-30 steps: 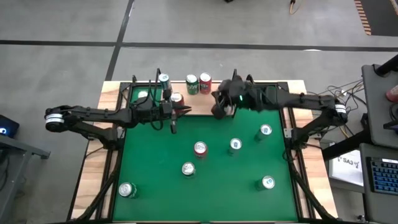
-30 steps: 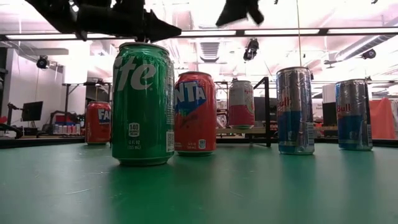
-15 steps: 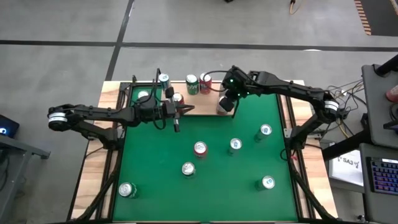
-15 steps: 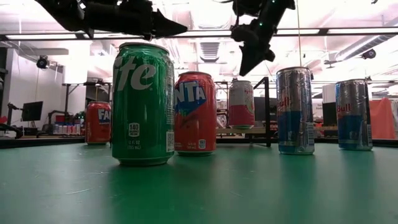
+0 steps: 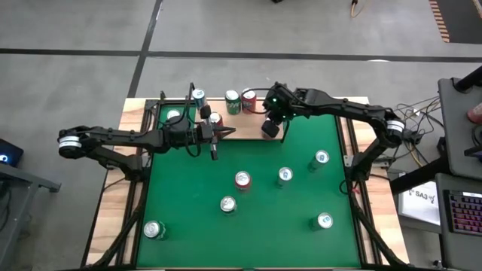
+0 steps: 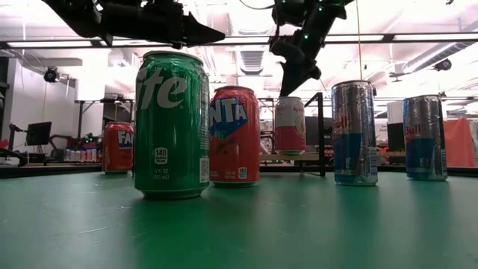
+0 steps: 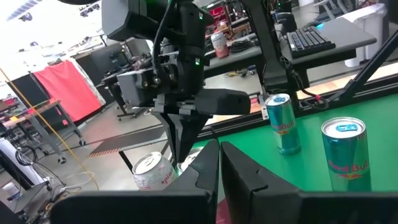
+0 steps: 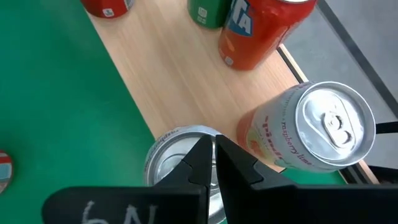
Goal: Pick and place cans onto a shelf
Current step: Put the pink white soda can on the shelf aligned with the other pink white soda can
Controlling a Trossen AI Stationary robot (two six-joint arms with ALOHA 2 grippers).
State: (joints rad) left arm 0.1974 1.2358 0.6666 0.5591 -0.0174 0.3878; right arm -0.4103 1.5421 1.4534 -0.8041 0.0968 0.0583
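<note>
Right end effector (image 5: 272, 128), fingers pressed together and holding nothing, is hovering over a pale pink can (image 8: 311, 127) standing on the shelf (image 8: 180, 74) near a red can (image 8: 261, 28). Left end effector (image 5: 226, 134), also closed and empty, is hanging above the table (image 5: 248, 218).

I see a green table (image 5: 226, 165) with wood edges. Six cans stand apart on the green: a red one (image 5: 242, 179), four with blue-green tops (image 5: 285, 175) (image 5: 321, 158) (image 5: 324, 221) (image 5: 227, 204), and a green one (image 5: 154, 229). At the far edge lies the light-wood shelf (image 8: 171, 81), with more cans (image 5: 233, 102) standing on it.
</note>
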